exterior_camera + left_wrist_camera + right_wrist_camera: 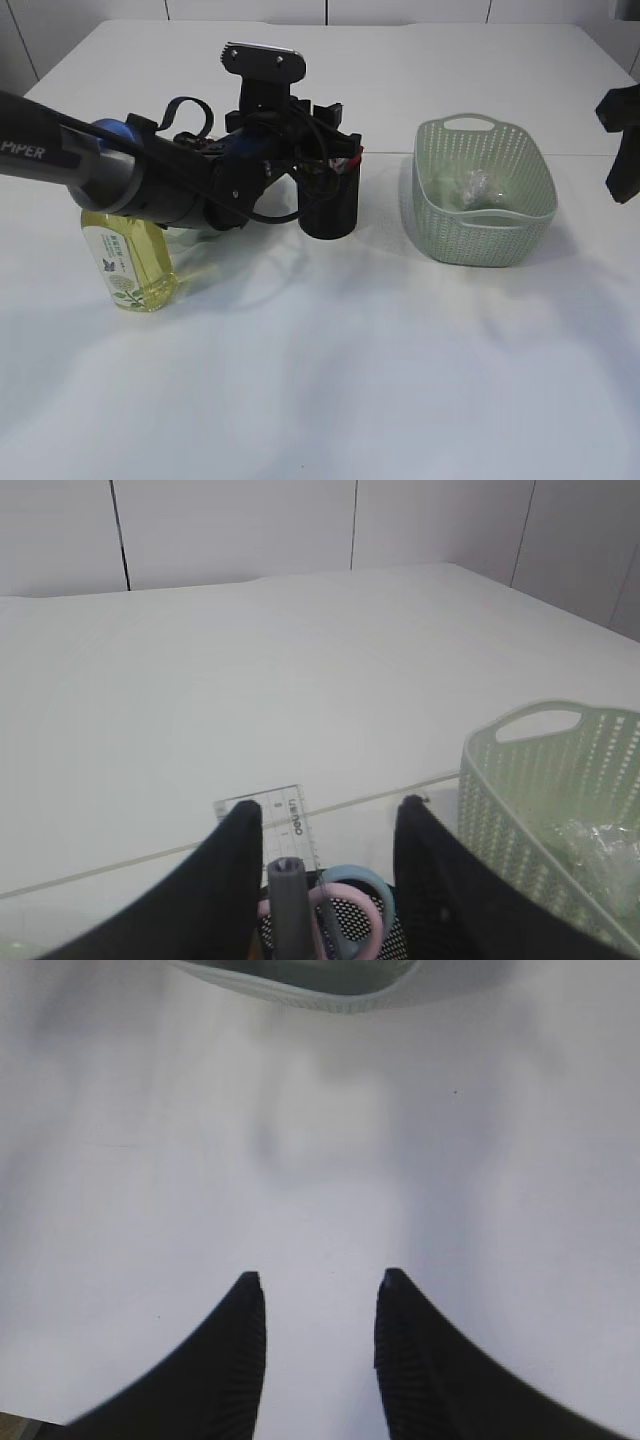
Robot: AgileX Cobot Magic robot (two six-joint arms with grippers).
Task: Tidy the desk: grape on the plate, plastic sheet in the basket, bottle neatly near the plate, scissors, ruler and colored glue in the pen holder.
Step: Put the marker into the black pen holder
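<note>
- The left gripper (325, 815) hung directly over the black mesh pen holder (330, 205), its jaws spread apart and pinching nothing.
- Between and just below those jaws stood a dark grey stick (288, 900), the pink-and-blue scissors (350, 905) handles and a clear ruler (290, 825), all upright in the holder; the ruler's top showed just beyond the left fingertip.
- To the right of that gripper sat the pale green basket (485, 235), well apart from the holder, with the crumpled plastic sheet (472, 187) lying inside it.
- Under the left arm, to the left of the gripper, the yellow bottle (128, 265) stood upright on the white table (350, 380).
- The plate and grape could not be made out; the arm hid that part of the table.
- The right gripper (318, 1290) hovered above bare tabletop, its jaws apart and empty, the basket rim at the far edge ahead of it.
</note>
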